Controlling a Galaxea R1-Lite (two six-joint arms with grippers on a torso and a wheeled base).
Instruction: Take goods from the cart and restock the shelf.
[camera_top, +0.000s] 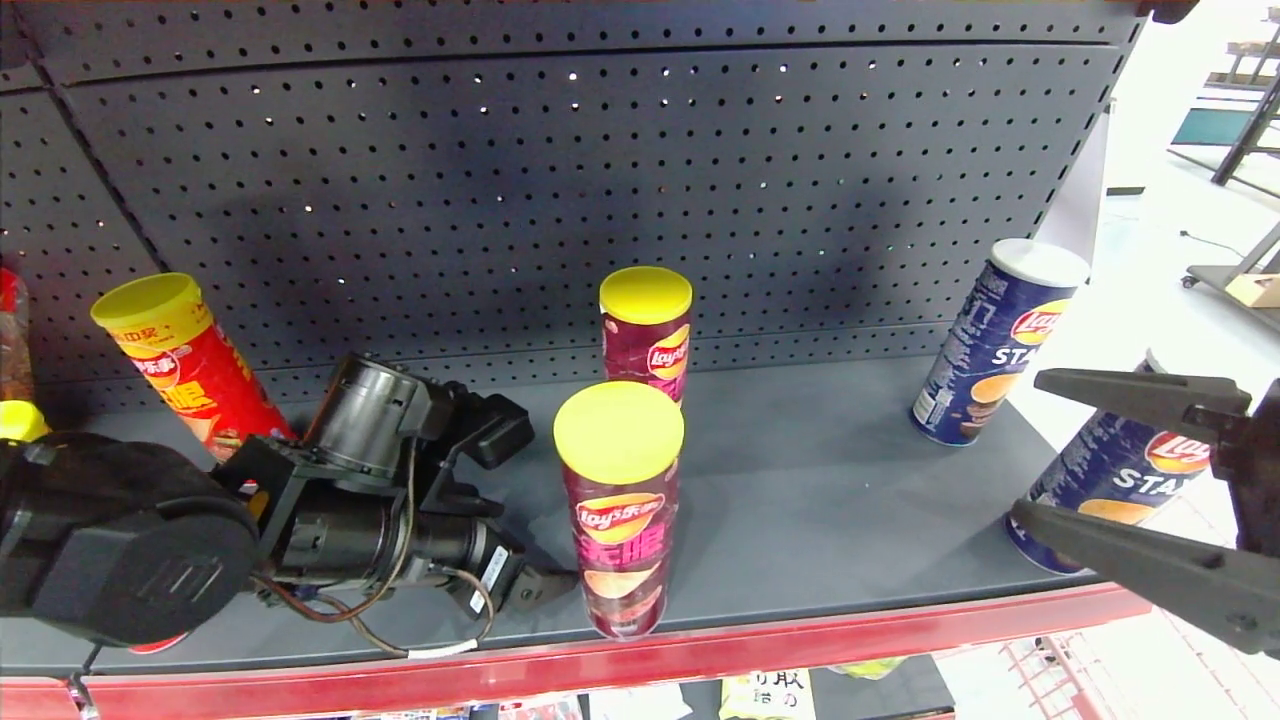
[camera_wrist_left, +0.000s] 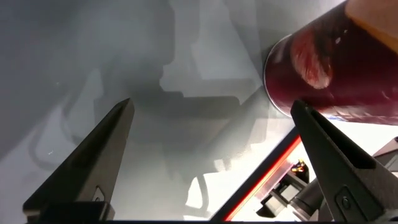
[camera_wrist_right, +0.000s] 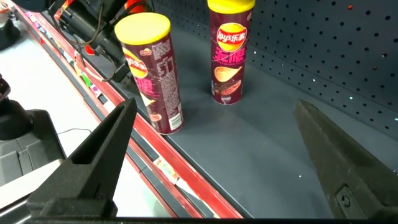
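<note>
- Your left gripper sits closest, low over the dark grey metal shelf board near its front edge. Its fingers are spread wide and hold nothing.
- Just off one of those fingers stands the front magenta chip can with a yellow lid, upright at the red front lip, about midway along the shelf. From the left wrist view you cannot tell whether finger and can touch.
- Behind it, nearer the back edge, stands the rear magenta chip can with a yellow lid, upright and apart from the front one.
- Toward the right end you have a dark blue chip can with a white lid, upright and near the back.
- A second dark blue chip can stands at the front right corner. In the head view it shows between the fingers of your right gripper.
- That right gripper is off the right end of the shelf with its fingers wide apart. In its wrist view, bare shelf board lies between them.
- Toward the left end, a red chip can with a yellow lid stands behind your left arm.
- Backing the shelf is a dark perforated metal panel.
</note>
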